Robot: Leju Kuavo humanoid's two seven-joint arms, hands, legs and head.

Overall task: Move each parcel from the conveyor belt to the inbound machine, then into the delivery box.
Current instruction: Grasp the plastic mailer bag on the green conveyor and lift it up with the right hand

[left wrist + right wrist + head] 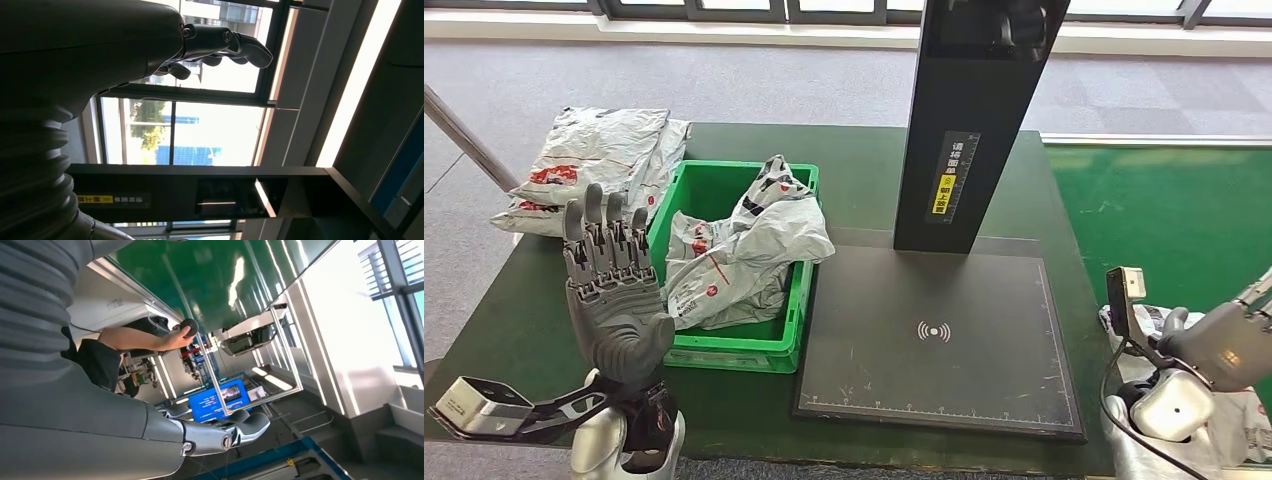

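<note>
With our left hand (pixel 614 300) raised open and empty at 8 o'clock, and our right hand (pixel 1224 345) (open and empty) at the 4 o'clock parcel (pixel 1139 322) on the conveyor belt (pixel 1169 215), we should grasp it, then lift cleanly toward the scanner plate (pixel 934 335).

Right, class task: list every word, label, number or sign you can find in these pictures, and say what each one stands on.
Wireless scan symbol, no words: on the black scanner plate.
Ruler tick marks, numbers too small to read: along the plate's edges.
Yellow-and-white label, small characters, unreadable: on the black upright column.
Red printing, blurred: on the grey parcels in the green box.
Blue screen, text unreadable.
</note>
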